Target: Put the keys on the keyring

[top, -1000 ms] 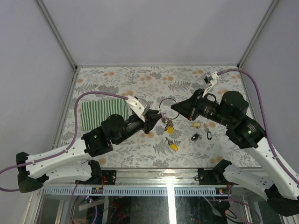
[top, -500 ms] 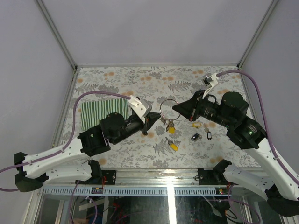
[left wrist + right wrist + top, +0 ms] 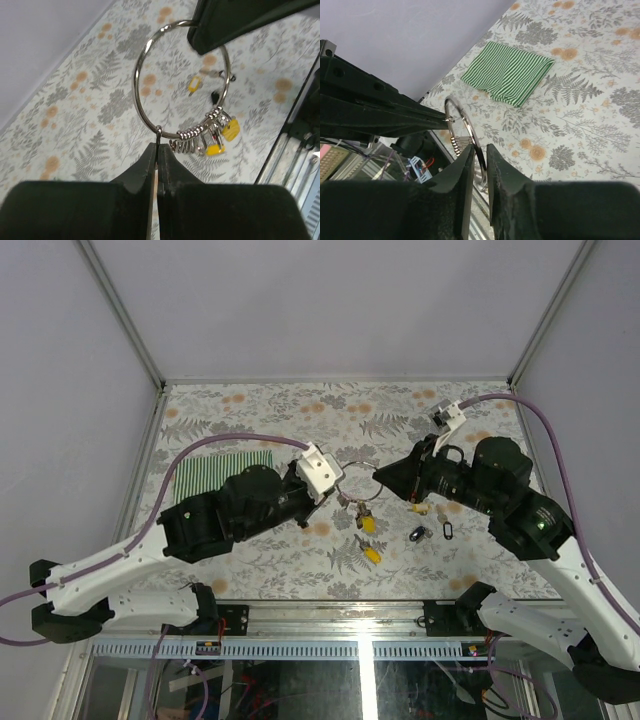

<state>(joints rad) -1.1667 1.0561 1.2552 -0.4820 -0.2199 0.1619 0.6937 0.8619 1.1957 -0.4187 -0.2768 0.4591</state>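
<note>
Looking down from the overhead camera, I see both arms reaching toward each other over the middle of the floral table [image 3: 260, 405], with the keyring [image 3: 136, 82] held in the air between their tips; the left gripper [image 3: 157, 147] has its jaws pressed together on a small thin link, pinching it at the near arc, where it loops around the ring's wire; the right gripper [image 3: 480, 155] sits at the opposite arc, its jaws standing a little apart with the wire running through the gap (the gap looks wider than the wire, and I cannot tell whether either pad touches it); from the left wrist camera the ring reads as a clean silver circle, and a cluster of keys [image 3: 222, 136] with yellow heads hangs from its lower right arc beside a bunch of small silver links; below the ring, on the table, a loose yellow-headed key [image 3: 370, 553] lies near the front edge, and a black-headed key [image 3: 418, 534] lies to its right, just beside a small black oval loop [image 3: 447, 530]; another small yellowish piece lies under the right arm, too small for me to make out; a green striped cloth [image 3: 507, 72] lies flat on the left side of the table, well apart from the ring and partly covered in the overhead view by the left arm.
</note>
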